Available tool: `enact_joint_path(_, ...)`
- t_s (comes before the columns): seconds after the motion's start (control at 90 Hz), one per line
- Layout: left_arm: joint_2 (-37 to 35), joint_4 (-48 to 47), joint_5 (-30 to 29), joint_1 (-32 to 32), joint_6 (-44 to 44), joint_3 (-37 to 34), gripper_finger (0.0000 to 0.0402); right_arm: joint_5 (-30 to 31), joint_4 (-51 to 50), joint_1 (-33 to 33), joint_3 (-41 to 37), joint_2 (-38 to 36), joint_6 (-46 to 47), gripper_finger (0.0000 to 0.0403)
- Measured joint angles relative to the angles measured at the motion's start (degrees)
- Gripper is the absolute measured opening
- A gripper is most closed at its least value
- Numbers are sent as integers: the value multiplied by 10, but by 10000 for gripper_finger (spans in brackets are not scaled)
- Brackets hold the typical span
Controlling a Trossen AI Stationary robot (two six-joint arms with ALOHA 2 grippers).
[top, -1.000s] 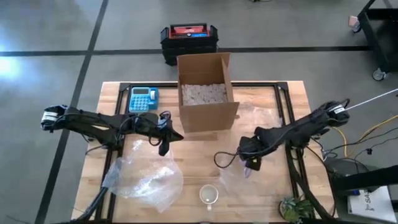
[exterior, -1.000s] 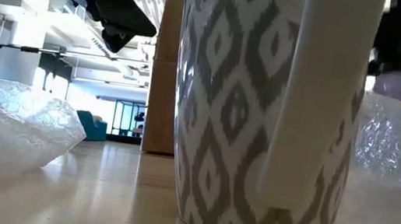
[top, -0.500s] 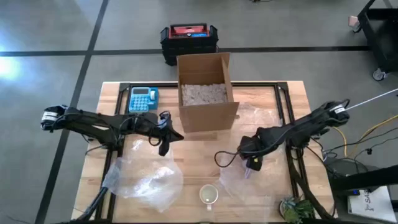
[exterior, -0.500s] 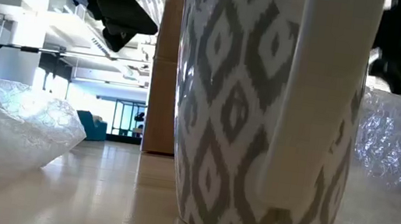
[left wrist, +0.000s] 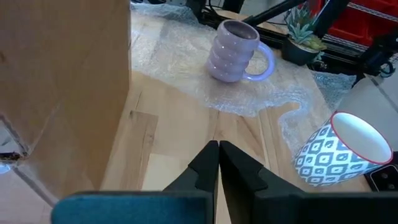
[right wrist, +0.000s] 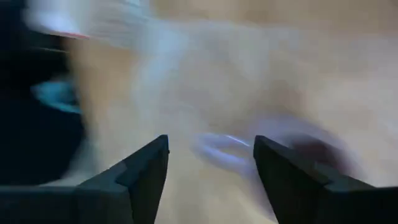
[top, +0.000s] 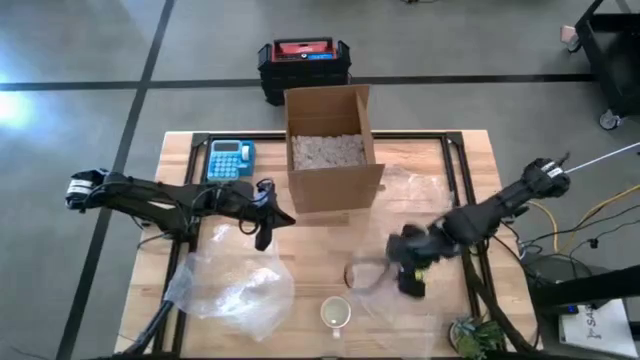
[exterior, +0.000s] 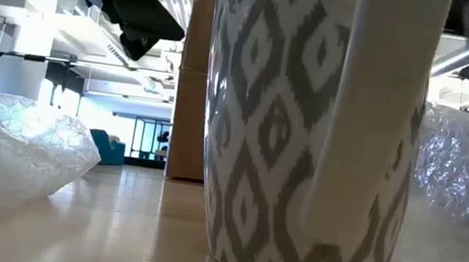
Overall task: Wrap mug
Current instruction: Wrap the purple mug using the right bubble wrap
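the right gripper point(top: 410, 283) has swung away from the spot it held half a second ago, toward the table's near edge, and its arm blurs in the high view. its fingers point(right wrist: 147, 175) stand apart and carry nothing. the lilac ribbed ceramic mug point(left wrist: 234, 51) is left upright on the clear sheet of bubble wrap point(left wrist: 261, 93) on the table's right side, its handle free. judging from that, the mug is placed and the wrap still lies flat, so folding has not begun.

the left gripper point(top: 263, 238) hangs above the table beside the open cardboard box point(top: 331, 146), fingers point(left wrist: 205, 169) pressed together on nothing.

a white mug with a grey diamond pattern point(top: 336, 314) stands near the table's front edge, just beside the wrap's corner, and could be knocked by a low sweep. a second crumpled sheet of bubble wrap point(top: 230, 287) fills the front left. open wood lies between the box and the patterned mug. a blue calculator point(top: 230, 159) sits at the back left.
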Motion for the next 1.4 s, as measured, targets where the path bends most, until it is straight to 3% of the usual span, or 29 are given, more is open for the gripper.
enact_joint_path(0.078,0,0,0,0,0,0,0,42,81,45,-10,26,-1,218)
enact_joint_path(0.178,0,0,0,0,1,0,0,73,108,87,-11,84,8,209)
enact_joint_path(0.422,0,1,0,-1,0,0,0,73,117,116,-9,225,90,190)
enact_joint_path(0.611,0,4,0,-1,0,0,0,59,119,113,-6,271,126,176)
enact_joint_path(0.722,0,9,0,-1,0,0,0,60,70,106,13,274,126,128)
enact_joint_path(0.889,0,14,0,-1,0,0,0,59,-31,103,62,268,94,13)
enact_joint_path(1.156,0,30,0,-2,0,0,0,68,-194,90,177,204,32,3)
enact_joint_path(1.4,0,29,0,-2,0,0,0,126,-305,73,153,148,87,1)
